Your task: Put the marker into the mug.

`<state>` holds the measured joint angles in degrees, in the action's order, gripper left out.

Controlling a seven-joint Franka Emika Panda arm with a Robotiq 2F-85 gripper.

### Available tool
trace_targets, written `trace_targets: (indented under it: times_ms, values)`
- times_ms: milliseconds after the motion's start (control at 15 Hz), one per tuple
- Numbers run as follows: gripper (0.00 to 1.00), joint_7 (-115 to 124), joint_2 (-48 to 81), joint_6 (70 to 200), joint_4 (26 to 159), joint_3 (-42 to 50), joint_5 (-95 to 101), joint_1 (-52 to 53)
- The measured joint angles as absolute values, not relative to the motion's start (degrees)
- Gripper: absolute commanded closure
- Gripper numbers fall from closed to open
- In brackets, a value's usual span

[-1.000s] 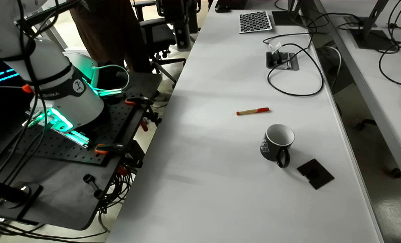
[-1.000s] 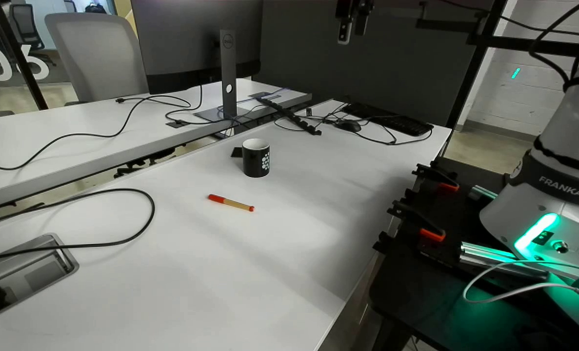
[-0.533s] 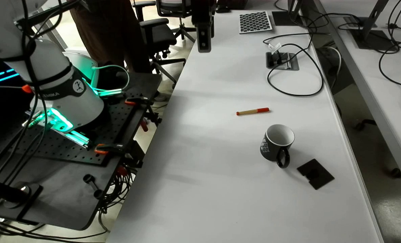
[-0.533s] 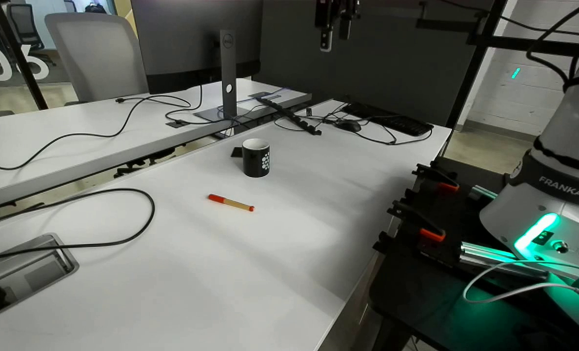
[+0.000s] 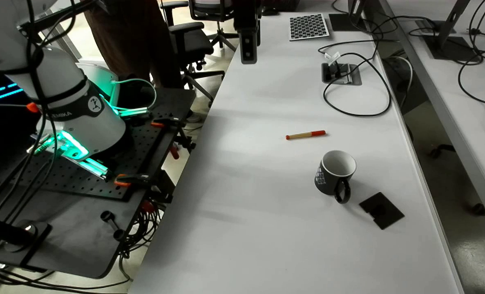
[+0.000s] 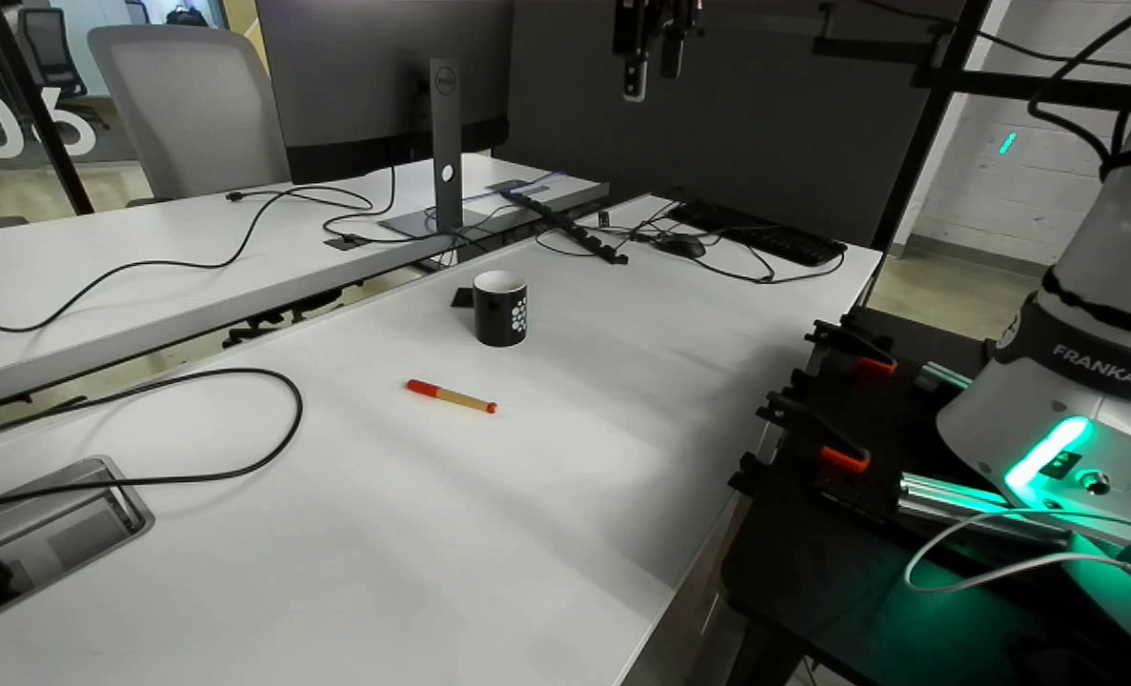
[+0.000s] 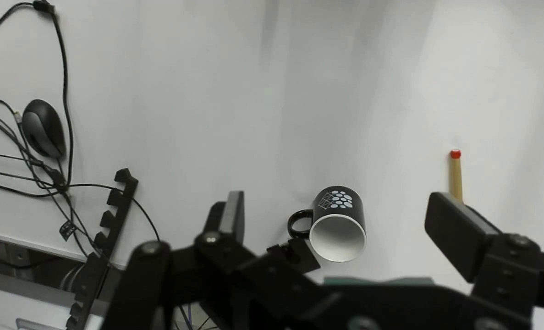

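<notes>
The marker, tan with a red cap and a red end, lies on the white table in both exterior views [image 5: 305, 135] [image 6: 451, 395]. In the wrist view the marker [image 7: 456, 176] is partly hidden behind the right finger. The black mug [image 5: 328, 179] stands upright near it, also in an exterior view [image 6: 500, 314]. In the wrist view the mug [image 7: 338, 238] appears between the fingers, far below, its handle to the left. My gripper [image 5: 252, 51] is open and empty, high above the table, apart from both. It also shows in an exterior view [image 6: 653, 81] and in the wrist view [image 7: 336, 198].
A flat black square piece [image 5: 383, 210] lies beside the mug. A looped black cable [image 5: 360, 115] and a socket box [image 5: 352, 77] lie past the marker. A mouse [image 6: 681, 246], cables and a keyboard [image 6: 765, 232] lie at the table's end. Clamps [image 6: 817, 429] line the robot stand's edge.
Over the last second my gripper has moved right and down in an exterior view, left and slightly down in an exterior view. It has barely moved since half a second ago. Marker and mug are unmoved.
</notes>
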<state>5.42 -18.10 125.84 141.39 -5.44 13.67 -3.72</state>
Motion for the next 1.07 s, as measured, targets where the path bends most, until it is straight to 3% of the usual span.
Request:
trace_targets:
  times_ms: [1067]
  values:
    - [0.0, 6.7, -5.1, 129.5, 136.8, -9.3, 13.7, 4.2]
